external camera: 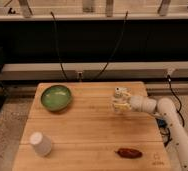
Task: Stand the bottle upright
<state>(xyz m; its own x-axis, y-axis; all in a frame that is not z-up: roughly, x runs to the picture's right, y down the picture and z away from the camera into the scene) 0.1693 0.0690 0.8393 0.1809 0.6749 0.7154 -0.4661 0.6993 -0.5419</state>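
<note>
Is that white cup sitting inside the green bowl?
No, the white cup stands on the table front left, apart from the green bowl; the gripper is above the table on the right.

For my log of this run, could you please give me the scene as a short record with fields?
surface: wooden table
bottle: none clearly in view
end effector: above the table
arm: reaches in from the right
green bowl: far left
white cup: near left
dark red object: near right, lying flat
</note>
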